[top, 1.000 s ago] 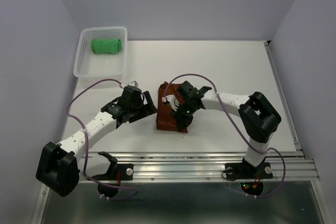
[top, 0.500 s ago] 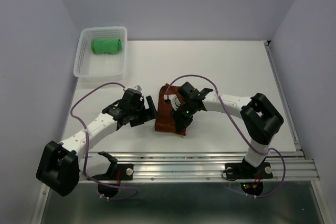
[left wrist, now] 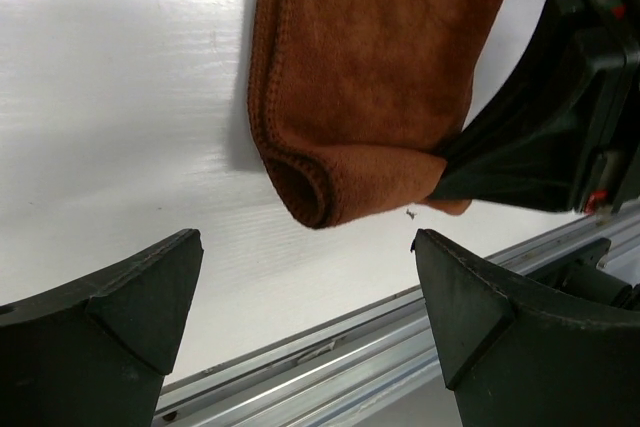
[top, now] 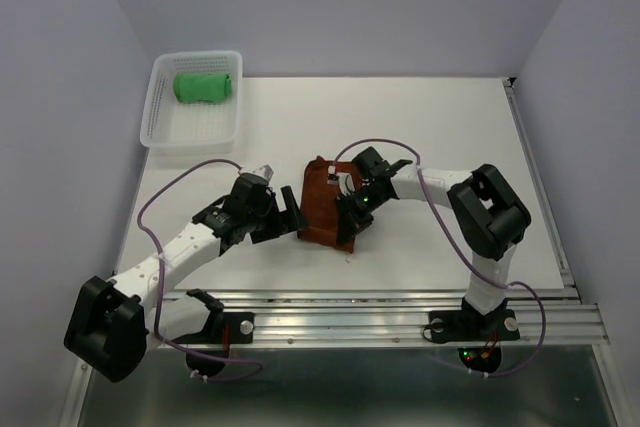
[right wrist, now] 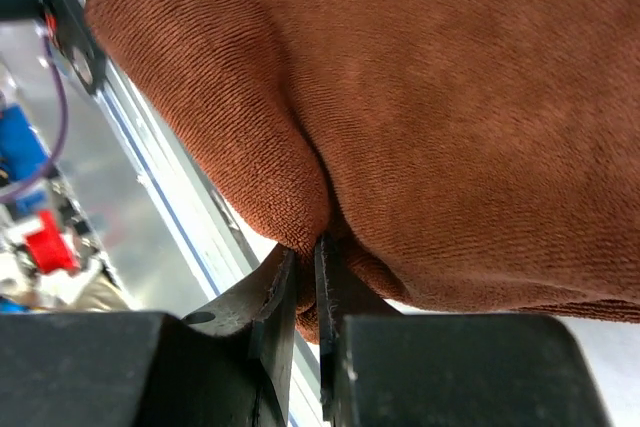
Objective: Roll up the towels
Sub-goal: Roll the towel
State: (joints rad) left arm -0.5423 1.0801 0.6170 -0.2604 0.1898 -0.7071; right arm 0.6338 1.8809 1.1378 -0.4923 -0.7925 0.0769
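A brown towel (top: 322,207) lies on the white table, its near end curled into a partial roll (left wrist: 330,182). My right gripper (top: 350,219) is shut on the towel's rolled near edge; in the right wrist view the cloth (right wrist: 420,97) is pinched between the nearly closed jaws (right wrist: 306,262). My left gripper (top: 287,210) is open and empty, just left of the towel, its fingers (left wrist: 110,317) wide apart in front of the roll. A rolled green towel (top: 204,86) lies in the basket.
A white plastic basket (top: 160,127) stands at the table's far left corner. The metal rail (top: 400,299) runs along the table's near edge, close to the towel's near end.
My left gripper has slid right, closer to the towel's left side. My right gripper has turned in place with the rolled edge in it.
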